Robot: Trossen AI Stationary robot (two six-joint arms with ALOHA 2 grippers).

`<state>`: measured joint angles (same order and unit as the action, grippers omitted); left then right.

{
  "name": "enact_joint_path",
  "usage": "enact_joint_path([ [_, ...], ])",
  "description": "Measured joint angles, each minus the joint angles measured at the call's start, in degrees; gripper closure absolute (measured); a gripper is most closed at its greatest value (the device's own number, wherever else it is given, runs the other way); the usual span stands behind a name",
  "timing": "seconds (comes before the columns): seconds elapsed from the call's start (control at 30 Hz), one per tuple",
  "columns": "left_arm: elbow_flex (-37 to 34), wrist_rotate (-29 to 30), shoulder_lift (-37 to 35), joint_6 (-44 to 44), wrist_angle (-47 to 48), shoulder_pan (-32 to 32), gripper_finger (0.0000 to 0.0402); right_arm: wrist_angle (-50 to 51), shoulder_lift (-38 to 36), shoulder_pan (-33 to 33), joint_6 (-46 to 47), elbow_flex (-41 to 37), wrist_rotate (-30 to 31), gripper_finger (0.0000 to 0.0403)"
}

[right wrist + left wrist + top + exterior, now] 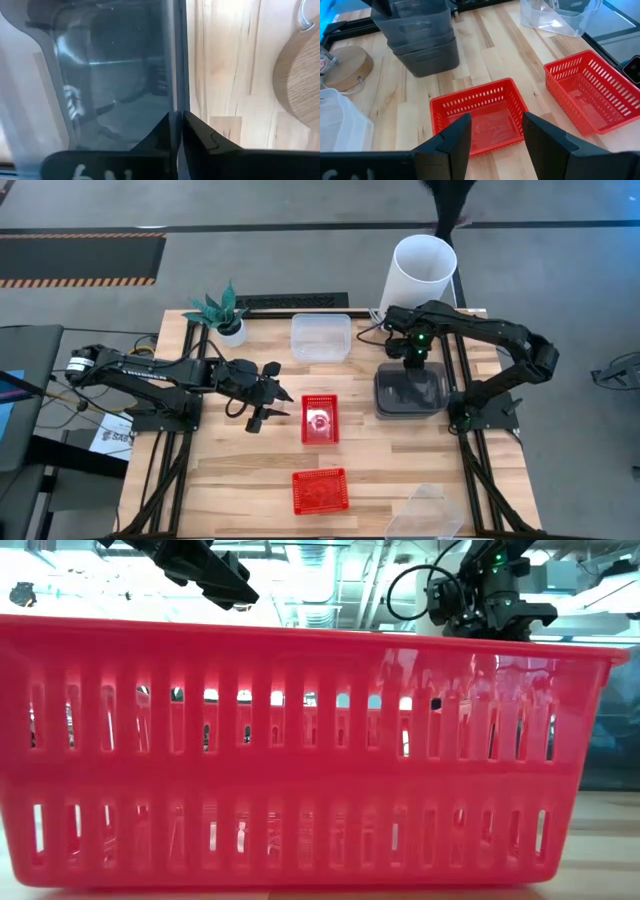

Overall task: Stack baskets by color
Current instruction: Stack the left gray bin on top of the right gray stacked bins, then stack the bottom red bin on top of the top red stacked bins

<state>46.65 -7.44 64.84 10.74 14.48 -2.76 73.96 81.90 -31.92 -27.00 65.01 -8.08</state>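
A stack of dark grey baskets [411,393] stands on the table's right side. My right gripper [179,119] points down over the stack's far edge, shut on the top basket's rim. One red basket [320,420] sits mid-table, and another [320,491] sits near the front edge. A clear basket [321,337] rests at the far middle. Another clear basket [428,510] lies tilted at the near right. My left gripper [495,140] hovers open to the left of the middle red basket [480,117], touching nothing. My right gripper pinches the far rim wall [179,75] of the top dark grey basket. One finger is inside the basket and one outside. The fingers come from above, pointing down. The basket is held raised above the stack below it.
A tall white cylinder [422,270] stands at the far right behind the grey stack. A small potted plant [225,315] stands at the far left. A round wooden disc [300,75] lies near the stack. Bare wood shows between the baskets and at the near left.
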Motion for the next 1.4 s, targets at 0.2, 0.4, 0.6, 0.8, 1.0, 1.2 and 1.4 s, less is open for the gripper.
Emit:
enact_joint_path([
  [0.2,0.00,-0.21,-0.02,-0.30,0.00,0.00,0.0238,0.01,-0.10,0.00,-0.22,0.00,0.17,0.0325],
  [0.4,0.00,-1.29,-0.02,-0.37,-0.27,-0.02,0.0238,0.05,-0.10,0.03,0.57,0.00,0.20,0.0289],
  [0.6,0.00,-1.29,-0.02,-0.33,-0.65,0.00,0.0238,2.30,-0.27,0.07,2.64,0.04,0.48,0.0245],
  [0.8,0.00,-1.14,0.07,0.15,-1.34,0.00,0.0238,4.71,-0.25,1.14,4.37,1.07,0.68,0.0221],
  [1.0,0.00,1.37,1.35,-2.59,-1.37,-0.05,0.0238,6.79,-0.25,3.23,6.85,7.80,0.70,0.0224],
  [1.2,-0.02,4.59,3.64,-9.80,0.25,-0.31,0.0238,7.42,-0.30,8.20,13.51,14.55,0.68,0.0233],
  [1.4,-0.02,-4.56,9.44,-10.21,-4.67,-4.11,0.0238,7.51,-0.28,17.39,22.52,15.74,0.68,0.0239],
])
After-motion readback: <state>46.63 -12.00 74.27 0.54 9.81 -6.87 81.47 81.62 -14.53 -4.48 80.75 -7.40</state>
